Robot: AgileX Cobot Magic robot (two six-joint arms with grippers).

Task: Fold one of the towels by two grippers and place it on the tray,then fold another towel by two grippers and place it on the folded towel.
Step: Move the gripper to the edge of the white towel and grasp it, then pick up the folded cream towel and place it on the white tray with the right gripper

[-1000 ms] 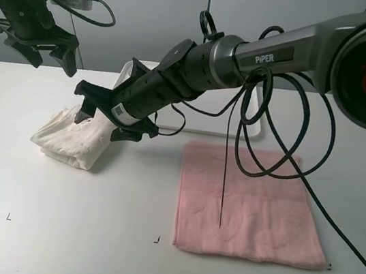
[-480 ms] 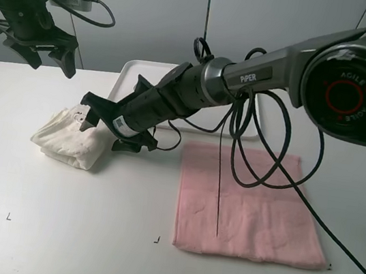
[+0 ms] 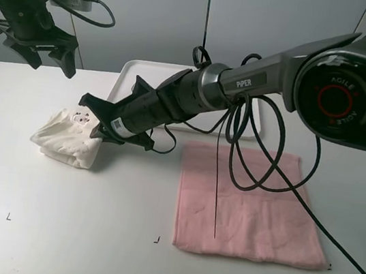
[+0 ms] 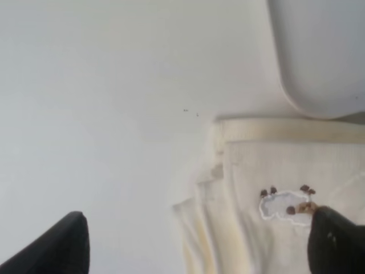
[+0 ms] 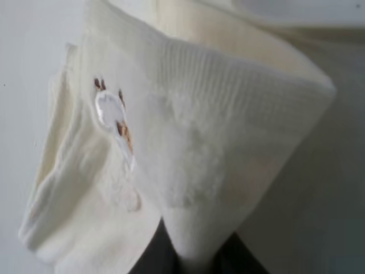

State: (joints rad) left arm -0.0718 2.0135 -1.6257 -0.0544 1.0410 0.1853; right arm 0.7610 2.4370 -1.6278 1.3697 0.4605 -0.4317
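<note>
- right end effector (image 3: 99,128) is pinching a raised fold at the cream towel (image 3: 65,139)'s right edge, jaws closed on cloth
- towel is lying bunched on the table (image 3: 79,232), left of that end effector; tray (image 3: 128,77) is sitting just behind and to the right
- left end effector (image 3: 38,52) is hanging wide open, empty, well above the towel

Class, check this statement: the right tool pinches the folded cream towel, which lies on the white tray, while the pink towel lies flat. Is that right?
No. The cream towel lies on the table beside the white tray, not on it, as the exterior high view shows. The right tool pinches it; the pink towel lies flat.
</note>
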